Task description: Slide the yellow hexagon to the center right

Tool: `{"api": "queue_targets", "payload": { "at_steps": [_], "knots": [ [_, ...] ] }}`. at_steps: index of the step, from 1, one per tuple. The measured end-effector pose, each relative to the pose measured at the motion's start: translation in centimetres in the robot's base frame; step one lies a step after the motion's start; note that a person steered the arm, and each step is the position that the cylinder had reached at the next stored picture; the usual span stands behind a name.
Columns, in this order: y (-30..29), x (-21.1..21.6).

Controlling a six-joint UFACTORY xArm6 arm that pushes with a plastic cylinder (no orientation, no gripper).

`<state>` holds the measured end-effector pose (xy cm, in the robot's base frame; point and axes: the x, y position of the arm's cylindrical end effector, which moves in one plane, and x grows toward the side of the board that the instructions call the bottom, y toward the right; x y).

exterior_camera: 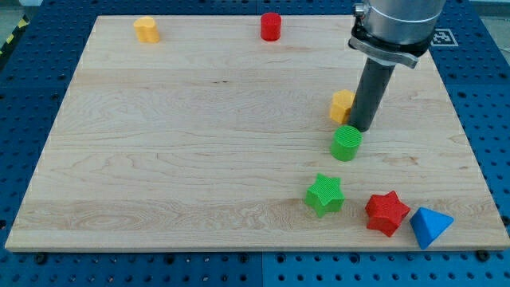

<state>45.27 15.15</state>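
A yellow block (pixel 342 105), which looks like the hexagon, sits right of the board's middle, its right side partly hidden by my rod. My tip (pixel 363 128) rests on the board right against that block's right side, just above and to the right of a green cylinder (pixel 346 143). A second yellow block (pixel 146 29), its shape unclear, stands near the view's top left corner.
A red cylinder (pixel 271 26) stands at the top edge. A green star (pixel 324 194), a red star (pixel 387 212) and a blue triangle (pixel 430 226) lie along the bottom right. The wooden board (pixel 175 143) lies on a blue perforated table.
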Motion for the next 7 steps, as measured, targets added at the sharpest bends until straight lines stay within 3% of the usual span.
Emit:
{"api": "queue_targets", "payload": {
  "at_steps": [2,4,7],
  "knots": [
    [5.1,-1.9],
    [5.1,-3.7],
    [-1.5,-3.7]
  ]
}}
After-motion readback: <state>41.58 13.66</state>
